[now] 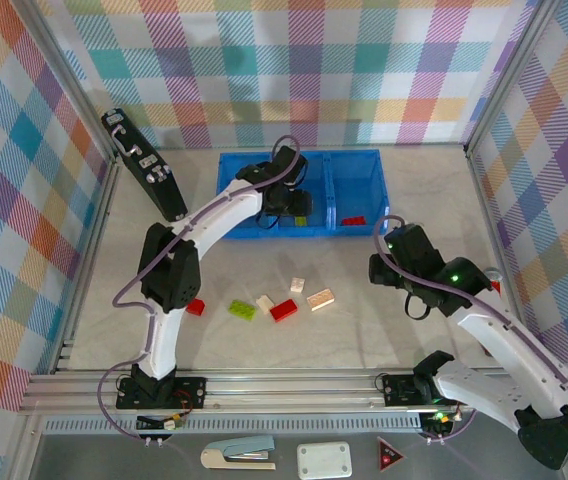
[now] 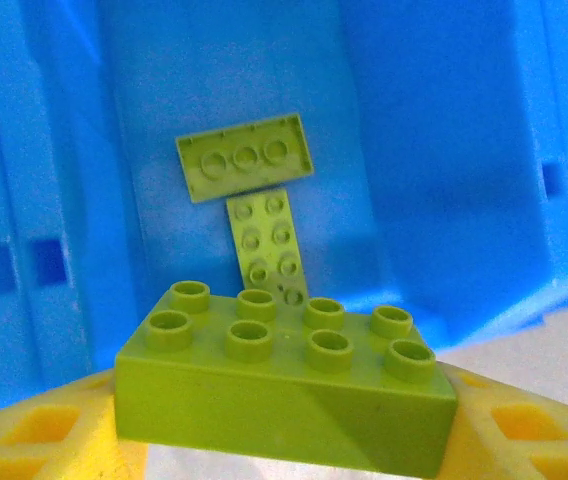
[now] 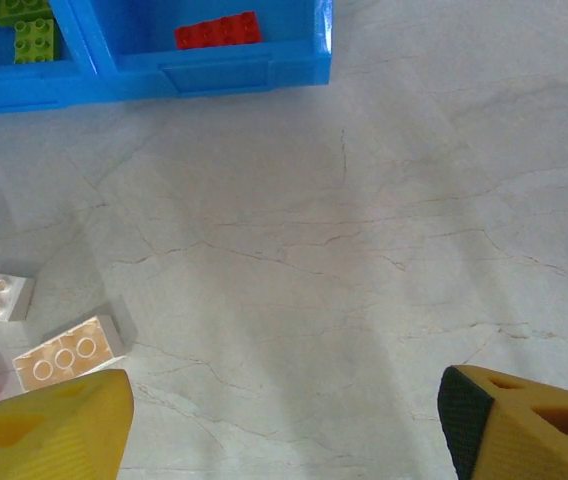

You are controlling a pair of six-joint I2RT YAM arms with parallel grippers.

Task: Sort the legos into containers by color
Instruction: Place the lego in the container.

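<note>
As the left tool (image 2: 284,445) grips it, the lime brick (image 2: 284,385) shows eight studs.

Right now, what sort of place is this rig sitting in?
Most likely a lab robot-training cell, not a home or factory: plaid fabric walls on a metal frame, a tabletop with a blue tray and toy bricks as props.
</note>
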